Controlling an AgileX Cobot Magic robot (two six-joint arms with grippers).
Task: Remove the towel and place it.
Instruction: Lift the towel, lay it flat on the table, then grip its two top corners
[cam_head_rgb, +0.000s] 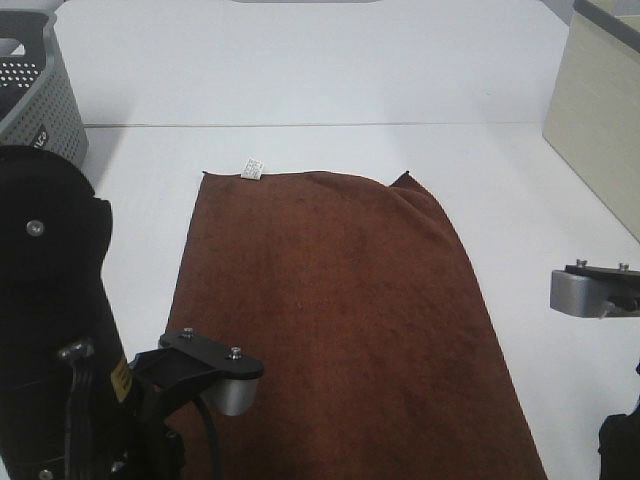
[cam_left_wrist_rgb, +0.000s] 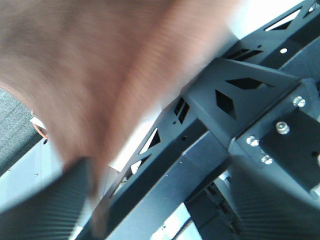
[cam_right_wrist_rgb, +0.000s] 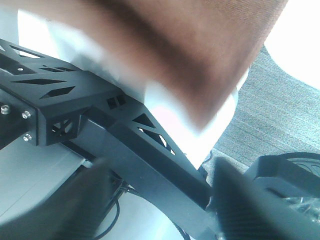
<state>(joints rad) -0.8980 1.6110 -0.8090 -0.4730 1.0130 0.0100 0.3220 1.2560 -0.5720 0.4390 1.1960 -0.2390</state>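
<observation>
Towel (cam_head_rgb: 330, 320) lies spread flat on the desk (cam_head_rgb: 300, 80), label (cam_head_rgb: 252, 168) at the far corner, near end draped over the front edge. That reads as the placing step, nearly done. Left claw (cam_left_wrist_rgb: 160, 205) gapes wide, blurred cloth close beside one finger. Right claw (cam_right_wrist_rgb: 150, 205) is wide too, and empty. Next: pull both arms clear without snagging that hem. Basket (cam_head_rgb: 40, 90) and pale box (cam_head_rgb: 600, 110) sit well apart. The black frame (cam_left_wrist_rgb: 235, 90) under the desk crowds both claws.
</observation>
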